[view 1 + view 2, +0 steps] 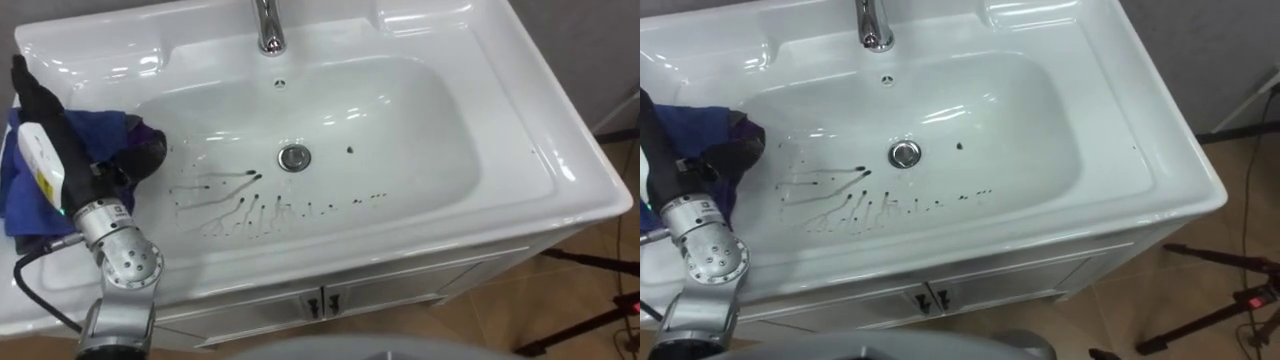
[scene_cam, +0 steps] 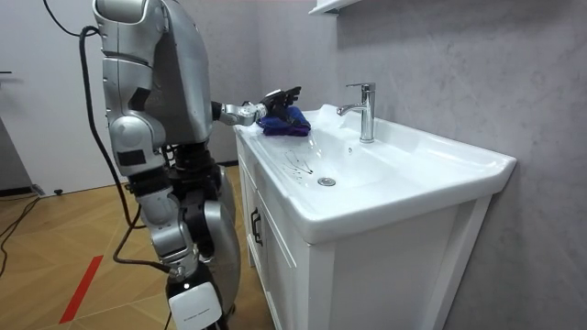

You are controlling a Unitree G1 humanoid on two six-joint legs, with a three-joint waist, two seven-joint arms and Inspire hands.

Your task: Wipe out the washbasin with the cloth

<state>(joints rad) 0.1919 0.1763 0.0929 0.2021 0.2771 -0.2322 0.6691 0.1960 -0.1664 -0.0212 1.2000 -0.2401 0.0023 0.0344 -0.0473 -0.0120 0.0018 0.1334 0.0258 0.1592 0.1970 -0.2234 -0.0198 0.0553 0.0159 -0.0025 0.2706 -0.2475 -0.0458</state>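
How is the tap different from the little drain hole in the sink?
The tap stands up on the basin's back rim; the drain lies flat at its bottom. Dark streaks run beside the drain, while the tap's spot looks clean. Both are shiny metal, and the blue cloth under the left hand touches neither.

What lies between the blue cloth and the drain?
Dark smeared streaks on the basin floor, between blue cloth and drain, shown in both eye views.
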